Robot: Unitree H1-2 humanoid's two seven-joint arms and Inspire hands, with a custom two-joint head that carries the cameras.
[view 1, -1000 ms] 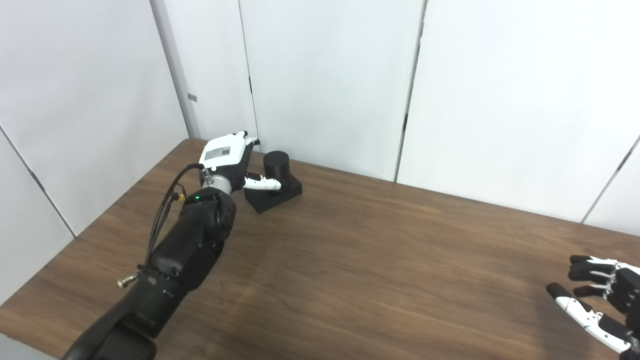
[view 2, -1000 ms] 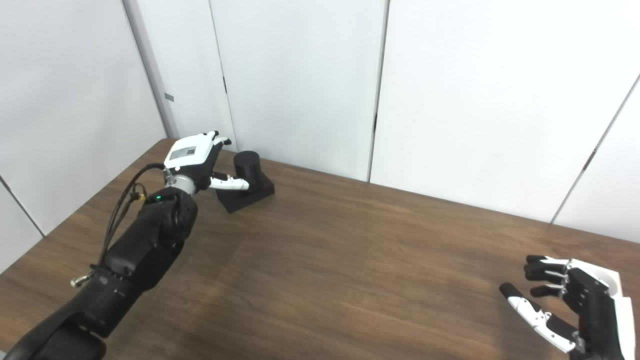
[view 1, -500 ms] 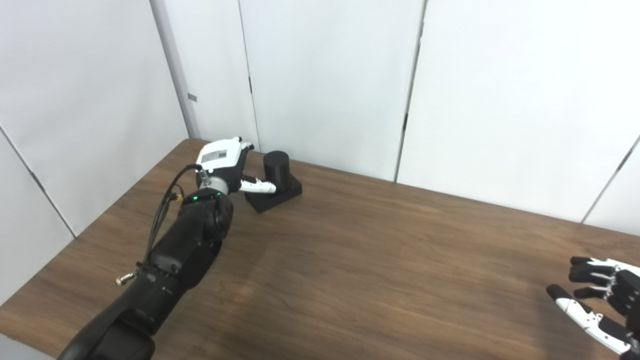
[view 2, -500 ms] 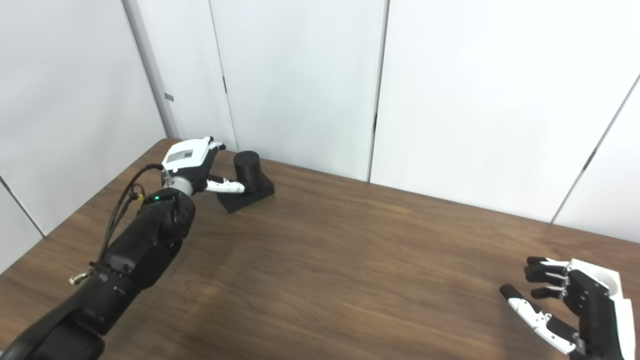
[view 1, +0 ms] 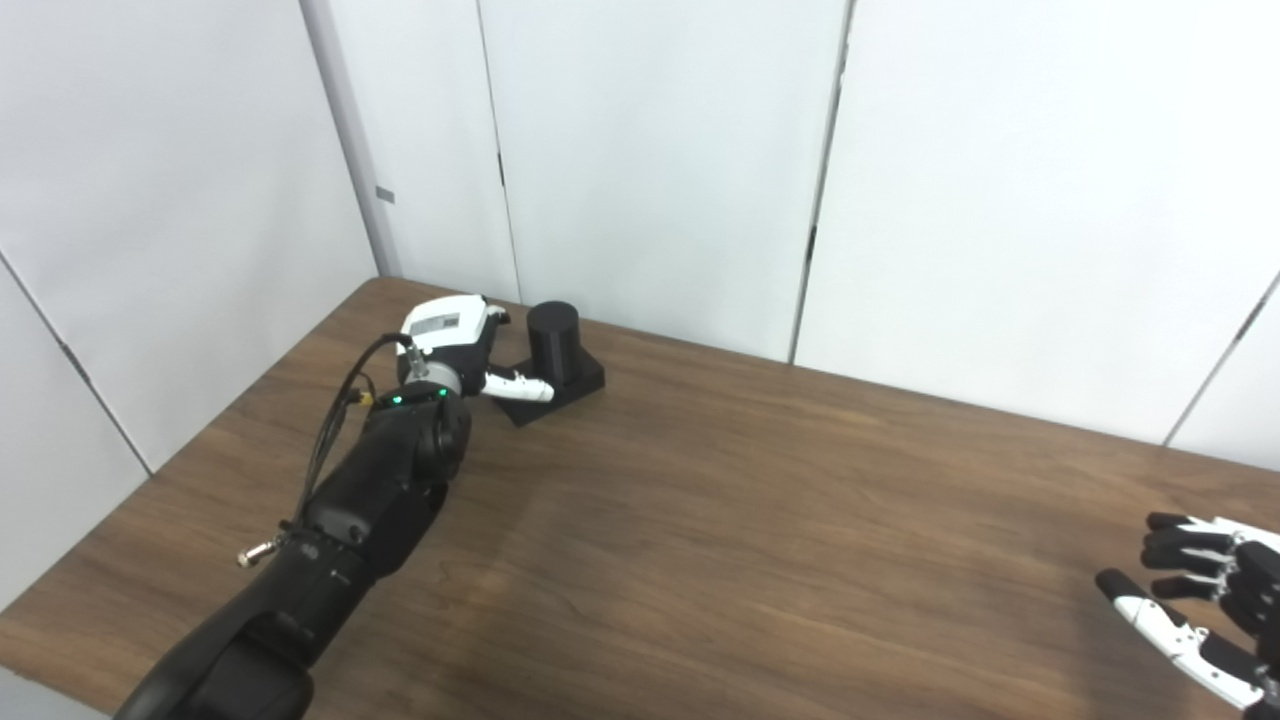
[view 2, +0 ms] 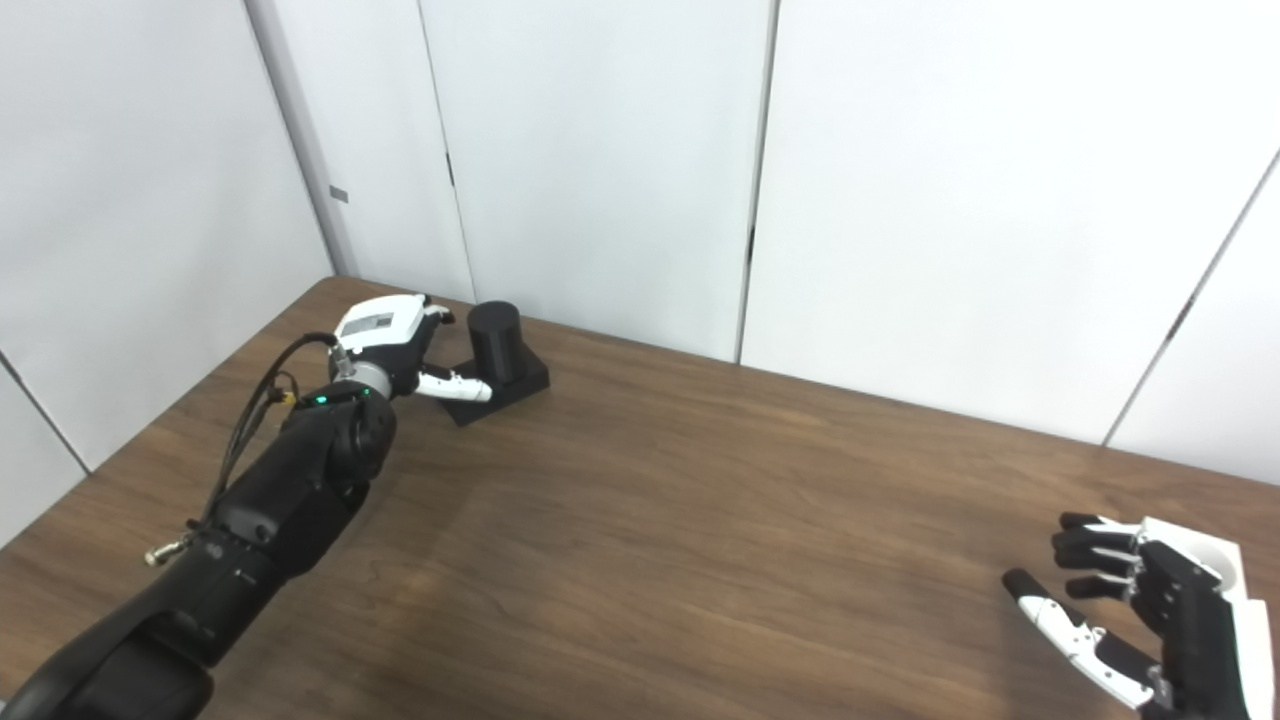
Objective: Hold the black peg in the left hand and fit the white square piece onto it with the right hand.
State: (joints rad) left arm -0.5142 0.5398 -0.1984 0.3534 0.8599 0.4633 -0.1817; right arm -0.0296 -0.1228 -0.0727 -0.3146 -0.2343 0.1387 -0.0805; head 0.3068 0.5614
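The black peg [view 1: 553,332], a short cylinder on a square black base, stands at the far left of the wooden table [view 1: 760,500], near the wall. My left hand [view 1: 447,337] is low beside its left side, fingers apart; its white thumb [view 1: 520,386] lies along the front edge of the base. The other fingers are hidden behind the hand, so contact is unclear. My right hand [view 2: 1150,610] is open and empty, palm up, at the table's near right. The white square piece shows partly behind it in the right eye view.
White wall panels [view 1: 650,150] rise right behind the table's far edge, close to the peg. The table's left edge runs diagonally past my left forearm [view 1: 350,510].
My left hand has dropped lower toward the table and tucked in against the peg's base, with the thumb sliding down along its front. The peg and the right hand have not moved.
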